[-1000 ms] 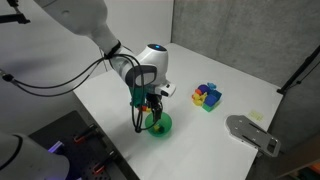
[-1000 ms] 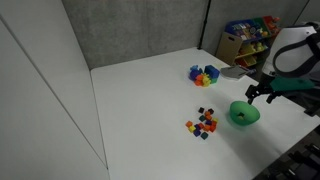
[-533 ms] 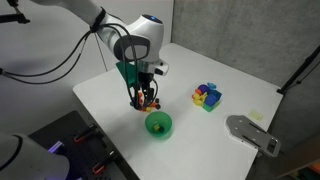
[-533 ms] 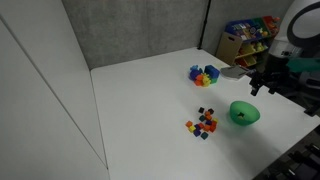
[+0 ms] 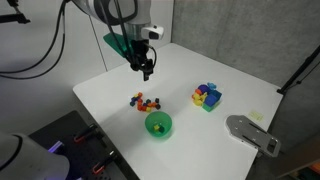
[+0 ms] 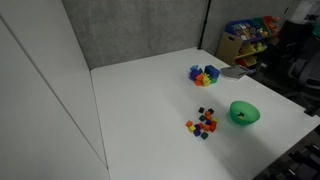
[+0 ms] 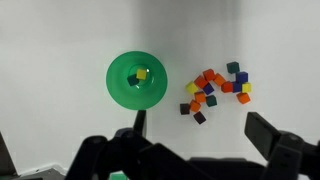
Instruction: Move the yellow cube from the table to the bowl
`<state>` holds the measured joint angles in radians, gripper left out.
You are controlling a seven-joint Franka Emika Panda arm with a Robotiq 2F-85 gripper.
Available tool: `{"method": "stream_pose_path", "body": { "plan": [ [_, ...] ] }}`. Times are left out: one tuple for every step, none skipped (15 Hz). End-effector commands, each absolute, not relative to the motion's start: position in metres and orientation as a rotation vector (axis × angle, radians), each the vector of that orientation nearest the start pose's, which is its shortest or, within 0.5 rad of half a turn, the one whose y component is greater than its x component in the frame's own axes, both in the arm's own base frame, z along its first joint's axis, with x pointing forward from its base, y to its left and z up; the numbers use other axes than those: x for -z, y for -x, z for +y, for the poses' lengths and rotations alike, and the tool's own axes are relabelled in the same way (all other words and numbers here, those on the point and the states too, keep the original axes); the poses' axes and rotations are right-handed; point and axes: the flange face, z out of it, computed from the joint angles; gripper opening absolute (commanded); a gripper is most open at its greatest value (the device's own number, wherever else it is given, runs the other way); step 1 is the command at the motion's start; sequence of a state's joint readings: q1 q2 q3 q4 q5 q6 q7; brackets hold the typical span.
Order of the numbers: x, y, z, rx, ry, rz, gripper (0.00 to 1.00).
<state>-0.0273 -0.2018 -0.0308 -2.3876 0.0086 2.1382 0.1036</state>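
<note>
Sitting inside the bowl (image 7: 116,88), the yellow cube (image 7: 142,74) shows most clearly in the wrist view. It is a tiny, bright yellow block with crisp edges, resting on the bowl's floor a little off centre and far smaller than the round, bright-green dish around it. A darker green patch lies just beside it; I cannot tell what that is. In both exterior views the bowl (image 5: 158,124) (image 6: 244,113) stands on the white desk (image 5: 235,75), and the cube inside can be made out, though tiny, in one of them.

Just beside the bowl on the desk (image 7: 60,45) is a loose cluster of tiny cubes (image 7: 212,90) in red, orange, yellow, blue and dark tones, apart from the bowl's rim. The same cluster (image 5: 146,101) (image 6: 204,122) appears in both exterior views. Well apart from it sits a group of larger blocks (image 5: 207,96) (image 6: 204,74) in yellow, blue and purple.

The hand (image 7: 198,120) hangs high above the desk, its two fingers (image 7: 139,122) spread wide with nothing between them. In an exterior view the hand (image 5: 146,68) points downward, well clear of both the bowl and the cluster.
</note>
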Motion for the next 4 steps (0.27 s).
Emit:
{"method": "stream_pose_path", "body": {
  "plan": [
    [-0.4142,-0.4562,-0.0237,-0.055,3.137,0.237,1.00],
    [-0.4066,-0.4591,-0.0236,-0.049,3.124,0.245,1.00],
    [-0.4090,-0.4581,-0.0230,-0.047,3.124,0.243,1.00],
    [-0.4097,-0.4578,-0.0229,-0.046,3.124,0.243,1.00]
  ]
}}
